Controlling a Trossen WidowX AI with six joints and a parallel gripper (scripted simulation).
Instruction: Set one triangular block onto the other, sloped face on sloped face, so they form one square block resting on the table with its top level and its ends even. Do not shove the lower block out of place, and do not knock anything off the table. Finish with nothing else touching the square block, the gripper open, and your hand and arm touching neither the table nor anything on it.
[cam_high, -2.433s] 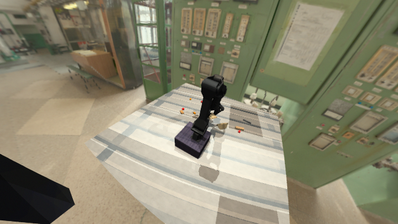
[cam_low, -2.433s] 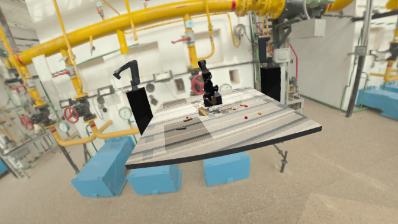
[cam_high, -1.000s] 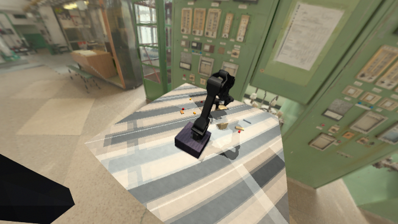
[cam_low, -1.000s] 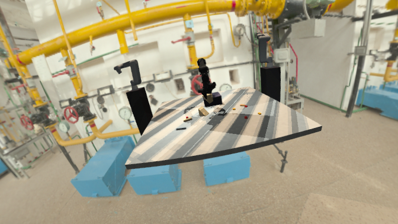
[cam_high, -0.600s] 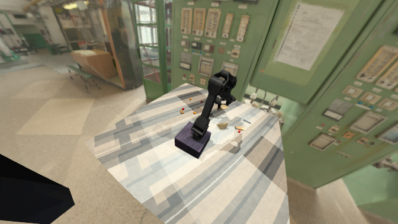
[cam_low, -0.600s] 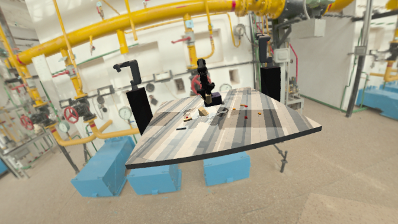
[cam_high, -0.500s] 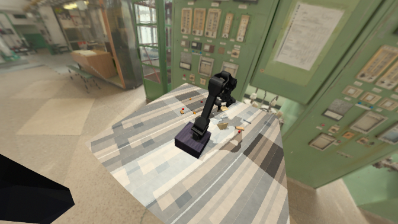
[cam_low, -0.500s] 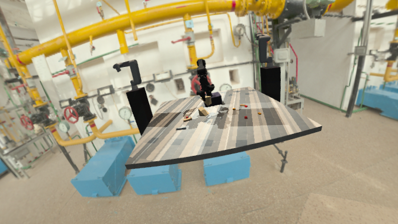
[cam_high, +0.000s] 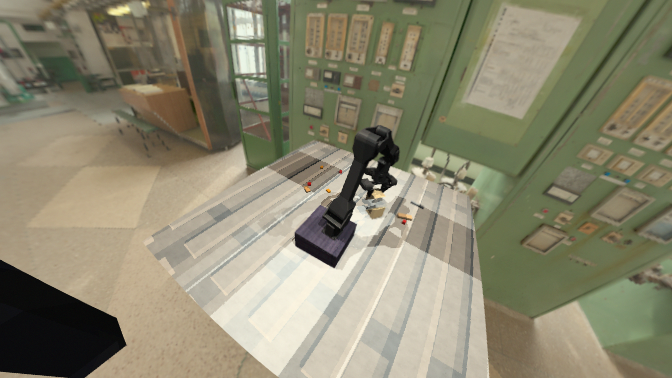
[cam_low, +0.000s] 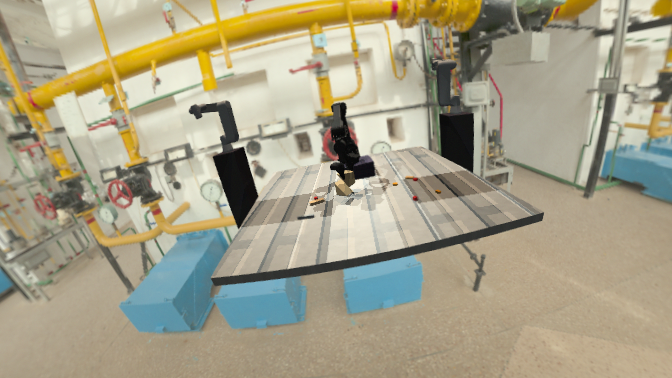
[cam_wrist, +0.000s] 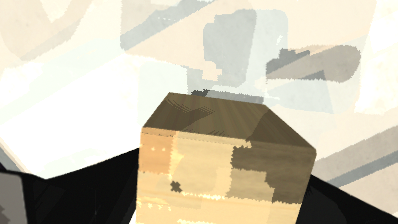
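Note:
My gripper (cam_high: 377, 192) (cam_low: 348, 174) is shut on a tan wooden triangular block (cam_high: 379, 194) (cam_low: 350, 177) (cam_wrist: 225, 160) and holds it in the air above the table (cam_high: 280, 300) (cam_low: 380, 235). In the wrist view the block fills the middle between the black fingers. The other tan triangular block (cam_high: 376, 212) (cam_low: 342, 188) rests on the table just below and a little in front of the held one. The two blocks are apart. I cannot tell from these views how their sloped faces are turned.
The arm's dark purple base (cam_high: 325, 237) stands beside the blocks. An orange stick (cam_high: 405, 216) (cam_low: 316, 201), a dark stick (cam_high: 417, 205) (cam_low: 305, 217) and small red and orange bits (cam_high: 308, 184) (cam_low: 414, 198) lie scattered. Black camera posts (cam_low: 235, 175) (cam_low: 456, 132) stand beyond the far edge.

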